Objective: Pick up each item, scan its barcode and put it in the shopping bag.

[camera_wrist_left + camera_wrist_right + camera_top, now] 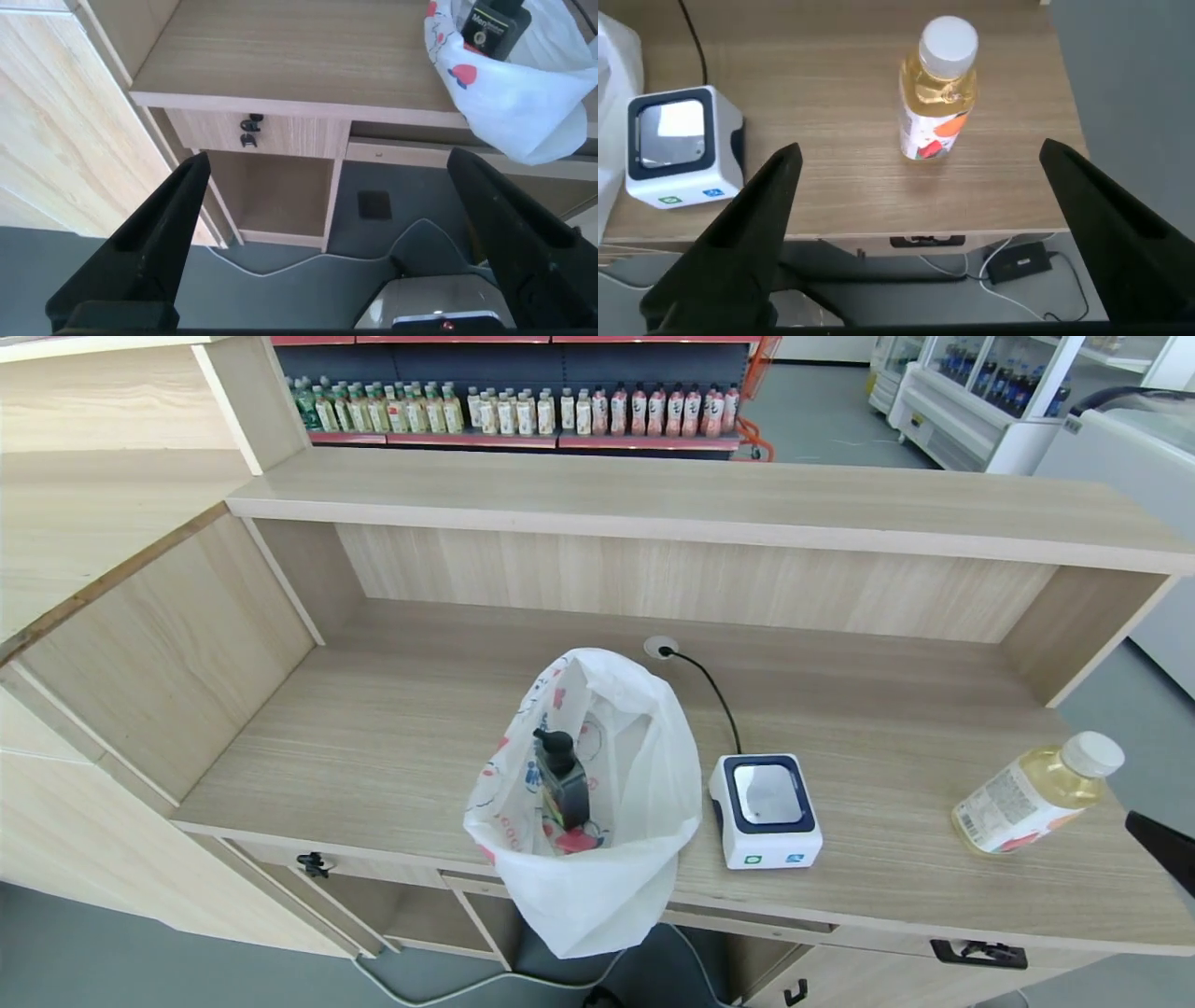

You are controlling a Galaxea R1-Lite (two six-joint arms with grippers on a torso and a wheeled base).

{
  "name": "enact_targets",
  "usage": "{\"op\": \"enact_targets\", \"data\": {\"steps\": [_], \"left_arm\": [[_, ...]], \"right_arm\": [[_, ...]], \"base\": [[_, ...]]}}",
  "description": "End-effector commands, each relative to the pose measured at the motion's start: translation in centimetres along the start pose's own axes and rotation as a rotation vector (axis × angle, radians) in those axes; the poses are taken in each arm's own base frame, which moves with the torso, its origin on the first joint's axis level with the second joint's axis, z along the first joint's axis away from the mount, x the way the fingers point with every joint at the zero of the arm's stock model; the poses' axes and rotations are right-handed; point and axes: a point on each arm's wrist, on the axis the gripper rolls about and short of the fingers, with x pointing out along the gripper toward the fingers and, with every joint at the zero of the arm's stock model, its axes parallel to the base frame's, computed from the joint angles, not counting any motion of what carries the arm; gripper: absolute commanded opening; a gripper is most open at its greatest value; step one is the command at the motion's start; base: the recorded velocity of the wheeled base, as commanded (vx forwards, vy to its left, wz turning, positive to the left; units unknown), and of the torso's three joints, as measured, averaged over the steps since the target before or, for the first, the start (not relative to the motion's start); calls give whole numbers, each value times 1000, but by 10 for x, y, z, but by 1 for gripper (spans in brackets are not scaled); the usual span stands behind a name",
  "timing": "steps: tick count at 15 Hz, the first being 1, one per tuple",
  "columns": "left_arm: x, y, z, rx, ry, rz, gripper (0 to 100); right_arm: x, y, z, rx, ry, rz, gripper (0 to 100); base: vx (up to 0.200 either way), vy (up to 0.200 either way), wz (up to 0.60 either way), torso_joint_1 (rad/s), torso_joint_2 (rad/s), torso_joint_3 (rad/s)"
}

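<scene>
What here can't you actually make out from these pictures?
1. Head view: base of the pump bottle, hidden by the shopping bag wall.
2. Head view: the red item under it, mostly covered by that bottle.
3. Head and right wrist views: barcode on the yellow drink bottle, too small to find.

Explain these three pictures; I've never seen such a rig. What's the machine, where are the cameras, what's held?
It is a two-armed robot at a light wooden shop counter. One picture looks down from its head; the other two come from its wrists, whose black prongs are the left gripper and right gripper, both open and empty. On the counter: a white plastic shopping bag holding a dark pump bottle, a white box scanner, and a white-capped bottle of yellow liquid.
</scene>
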Motion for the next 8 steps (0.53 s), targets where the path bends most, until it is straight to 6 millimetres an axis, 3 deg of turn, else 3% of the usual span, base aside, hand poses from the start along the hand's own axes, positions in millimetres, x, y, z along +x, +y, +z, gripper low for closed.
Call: {"op": "enact_targets", "data": {"steps": [1, 5, 8], "left_arm": [[0, 0, 0, 0, -1, 0, 100], [0, 0, 0, 1, 0, 0, 100], [0, 0, 0, 0, 0, 0, 100]], "right_arm": [[7, 0, -9, -2, 61, 6, 100], [-10, 2, -30, -16, 69, 3, 100], [-15, 3, -32, -15, 82, 6, 100]], "base": [[0, -200, 0, -2, -2, 7], [0, 0, 0, 0, 0, 0], [-200, -200, 0, -1, 2, 1]]}}
